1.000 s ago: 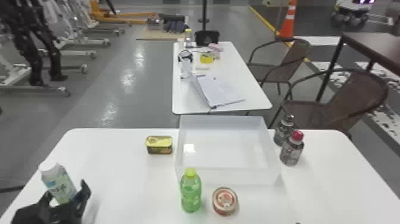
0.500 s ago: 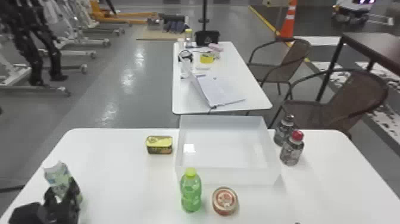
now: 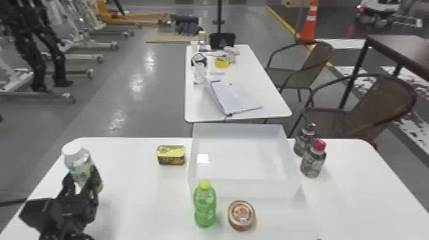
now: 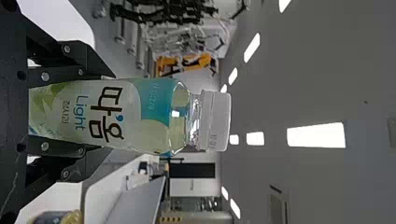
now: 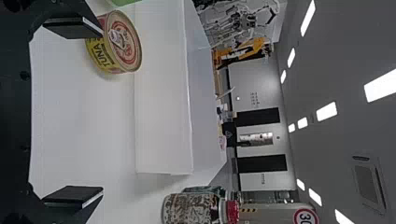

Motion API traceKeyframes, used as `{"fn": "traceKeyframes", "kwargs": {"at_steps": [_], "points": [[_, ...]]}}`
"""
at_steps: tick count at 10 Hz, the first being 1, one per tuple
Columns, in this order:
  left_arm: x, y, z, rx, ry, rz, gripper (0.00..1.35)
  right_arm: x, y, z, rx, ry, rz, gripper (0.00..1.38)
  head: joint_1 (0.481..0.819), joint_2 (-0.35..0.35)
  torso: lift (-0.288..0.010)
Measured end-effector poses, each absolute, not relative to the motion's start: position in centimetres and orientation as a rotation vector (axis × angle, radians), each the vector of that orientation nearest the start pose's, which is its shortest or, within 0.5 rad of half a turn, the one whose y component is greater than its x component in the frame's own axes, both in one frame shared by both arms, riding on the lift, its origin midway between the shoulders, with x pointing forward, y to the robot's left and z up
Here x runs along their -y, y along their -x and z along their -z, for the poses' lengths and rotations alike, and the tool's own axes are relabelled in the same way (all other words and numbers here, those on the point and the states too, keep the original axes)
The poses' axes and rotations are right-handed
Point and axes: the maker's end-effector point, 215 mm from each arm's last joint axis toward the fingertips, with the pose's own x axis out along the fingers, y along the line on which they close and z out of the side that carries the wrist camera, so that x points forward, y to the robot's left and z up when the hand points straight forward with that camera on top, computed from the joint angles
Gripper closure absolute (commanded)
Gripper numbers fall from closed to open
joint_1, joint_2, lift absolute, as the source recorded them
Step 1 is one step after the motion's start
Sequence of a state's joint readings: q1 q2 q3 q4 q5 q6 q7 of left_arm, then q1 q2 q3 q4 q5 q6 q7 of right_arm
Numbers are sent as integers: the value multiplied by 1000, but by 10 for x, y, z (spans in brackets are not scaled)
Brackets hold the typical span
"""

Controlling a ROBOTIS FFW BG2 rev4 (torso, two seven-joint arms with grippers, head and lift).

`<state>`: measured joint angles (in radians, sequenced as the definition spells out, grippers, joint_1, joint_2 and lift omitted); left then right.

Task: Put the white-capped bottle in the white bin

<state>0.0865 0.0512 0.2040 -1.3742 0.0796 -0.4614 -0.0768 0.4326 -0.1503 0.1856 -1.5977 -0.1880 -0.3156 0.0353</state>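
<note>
At the table's left side in the head view, my left gripper (image 3: 81,191) is shut on the white-capped bottle (image 3: 78,162), whose cap points up with a slight lean. Its base is partly hidden by the fingers, and it appears to be off the table. In the left wrist view the bottle (image 4: 126,116) sits between both fingers of the left gripper (image 4: 100,116), gripped around its lower part. The white bin (image 3: 244,188) stands mid-table, right of the bottle. My right gripper (image 5: 88,112) is open and holds nothing, facing the bin's wall (image 5: 163,93) in the right wrist view.
Between the bottle and bin, toward the far edge, lies a yellow tin (image 3: 171,155). A green bottle (image 3: 205,204) and a round tuna can (image 3: 241,215) stand before the bin. Two dark bottles, one red-capped (image 3: 313,159), stand at its right.
My left gripper's fingers have shut on the white-capped bottle. Bottle and gripper have since moved up and toward the far side in the head view. The bin and other table items have stayed put.
</note>
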Motion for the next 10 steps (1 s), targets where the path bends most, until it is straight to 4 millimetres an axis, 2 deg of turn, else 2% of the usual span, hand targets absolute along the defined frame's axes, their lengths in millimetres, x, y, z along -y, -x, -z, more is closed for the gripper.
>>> {"fn": "traceKeyframes", "kwargs": {"at_steps": [1,2,4,5,7,10], "points": [[-326,-546,319,237,-38,-64,1104,166,-417,462,-120,-109,-195,111,549,0,-100],[-296,-558,296,268,-28,31,1104,166,-417,463,-121,-110,-194,111,549,0,-100],[-226,-582,268,278,-29,256,1105,166,-418,463,-121,-112,-193,111,549,0,-100],[-193,-591,261,262,-45,360,1104,166,-419,463,-120,-113,-193,111,549,0,-100],[-127,-600,265,197,-151,557,1105,165,-420,463,-119,-116,-194,111,549,0,-100],[-44,-598,302,53,-396,775,1104,164,-422,463,-118,-117,-197,111,549,0,-100]]}}
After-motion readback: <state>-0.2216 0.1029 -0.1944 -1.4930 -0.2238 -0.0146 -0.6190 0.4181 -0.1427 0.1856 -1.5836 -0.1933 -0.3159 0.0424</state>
